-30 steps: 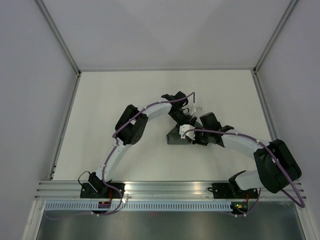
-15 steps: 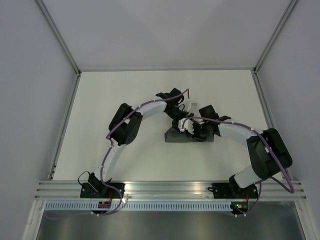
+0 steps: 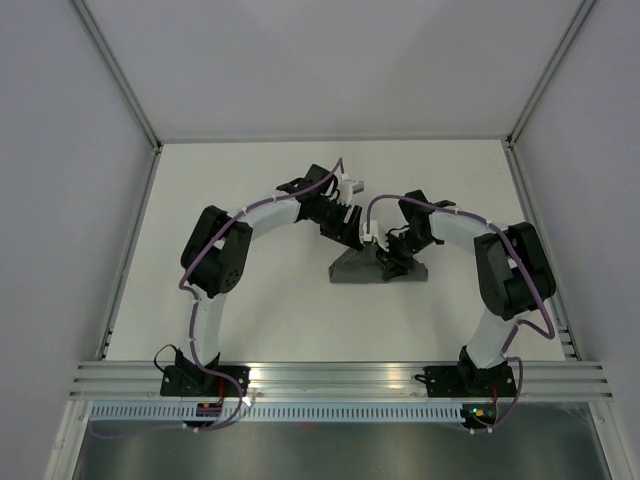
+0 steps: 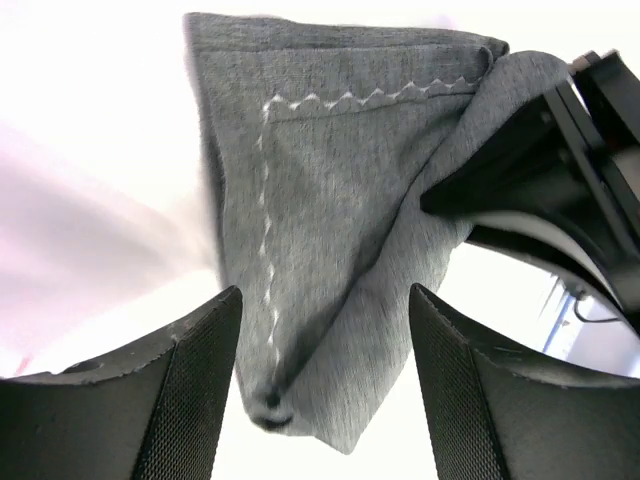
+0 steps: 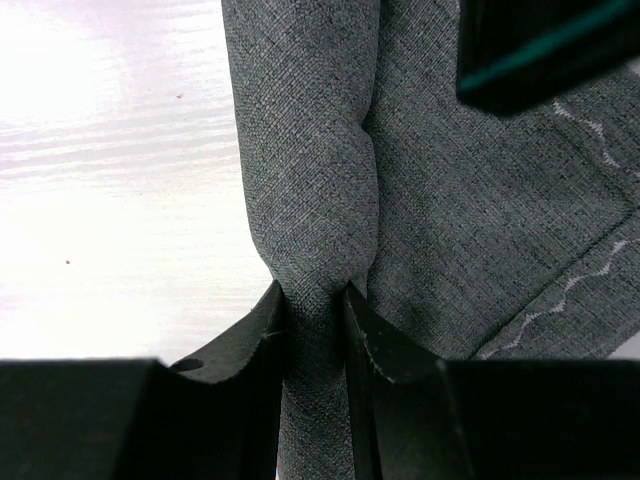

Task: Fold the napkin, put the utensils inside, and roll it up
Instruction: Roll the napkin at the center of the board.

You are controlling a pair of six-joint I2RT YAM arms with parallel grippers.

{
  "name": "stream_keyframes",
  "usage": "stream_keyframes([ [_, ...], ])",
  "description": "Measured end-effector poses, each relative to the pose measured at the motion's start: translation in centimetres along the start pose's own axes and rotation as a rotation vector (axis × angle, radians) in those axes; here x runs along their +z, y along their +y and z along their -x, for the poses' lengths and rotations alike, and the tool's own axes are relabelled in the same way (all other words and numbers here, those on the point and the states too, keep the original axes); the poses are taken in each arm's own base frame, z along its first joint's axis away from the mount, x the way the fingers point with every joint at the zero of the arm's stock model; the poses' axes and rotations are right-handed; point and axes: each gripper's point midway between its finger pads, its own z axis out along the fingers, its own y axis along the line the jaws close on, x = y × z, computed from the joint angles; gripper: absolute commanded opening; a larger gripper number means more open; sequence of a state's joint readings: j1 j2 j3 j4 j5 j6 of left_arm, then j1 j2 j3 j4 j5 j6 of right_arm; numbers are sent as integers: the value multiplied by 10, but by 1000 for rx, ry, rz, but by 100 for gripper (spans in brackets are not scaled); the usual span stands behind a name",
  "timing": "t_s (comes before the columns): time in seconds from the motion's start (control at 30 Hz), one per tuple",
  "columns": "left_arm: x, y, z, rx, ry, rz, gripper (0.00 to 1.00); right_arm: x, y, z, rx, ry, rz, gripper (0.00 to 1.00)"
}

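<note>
The dark grey napkin (image 3: 362,270) lies bunched and partly rolled at the middle of the white table, with its pale zigzag stitching showing in the left wrist view (image 4: 330,200). My right gripper (image 3: 392,255) is shut on a rolled fold of the napkin (image 5: 318,200), and its fingers (image 5: 262,335) pinch the cloth tight. My left gripper (image 3: 345,225) is open and holds nothing. It stands just behind the napkin, whose near corner hangs between its spread fingers (image 4: 190,380) without touching them. No utensils are in view.
The white table (image 3: 250,200) is walled by grey panels at the back and both sides. A metal rail (image 3: 330,375) runs along the near edge at the arm bases. The two wrists stand close together over the napkin.
The left gripper has moved toward the back of the table. The left arm has swung left and its gripper has drawn off the napkin. The right gripper stays clamped on the fold.
</note>
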State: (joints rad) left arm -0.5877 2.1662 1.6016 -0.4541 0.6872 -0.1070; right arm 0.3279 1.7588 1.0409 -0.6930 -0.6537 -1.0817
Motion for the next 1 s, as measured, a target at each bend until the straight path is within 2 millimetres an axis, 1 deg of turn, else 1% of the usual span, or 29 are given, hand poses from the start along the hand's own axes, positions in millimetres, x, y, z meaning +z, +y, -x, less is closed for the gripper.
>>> stream_keyframes([
  [0.07,-10,0,1,28,-41,37,70,0,-2,0,22,-1,38,16],
  [0.2,-35,-7,-1,92,-136,105,62,0,-4,0,80,0,120,16],
  [0.27,-48,-9,-1,130,-201,146,61,0,-5,0,113,-3,163,17],
  [0.37,-62,-8,-5,179,-294,210,62,0,-7,1,165,-11,223,16],
  [0.4,-65,-7,-11,187,-312,233,63,0,-7,0,179,-11,238,16],
  [0.43,-69,-5,-14,201,-341,263,66,0,-7,0,191,-13,254,16],
  [0.53,-71,-9,-28,259,-391,344,70,0,-8,0,233,-16,298,17],
  [0.6,-68,-21,-34,335,-413,392,70,0,-9,0,253,-19,314,17],
  [0.67,-61,-37,-32,421,-429,415,71,0,-9,0,276,-22,333,17],
  [0.7,-56,-48,-30,470,-435,424,71,0,-9,0,284,-22,340,17],
  [0.8,-42,-70,-29,604,-430,457,70,0,-10,0,309,-23,361,17],
  [0.9,-21,-81,-30,719,-398,495,71,0,-9,0,331,-23,379,17],
  [1.0,2,-82,-36,816,-336,531,72,0,-7,0,355,-25,400,17],
])
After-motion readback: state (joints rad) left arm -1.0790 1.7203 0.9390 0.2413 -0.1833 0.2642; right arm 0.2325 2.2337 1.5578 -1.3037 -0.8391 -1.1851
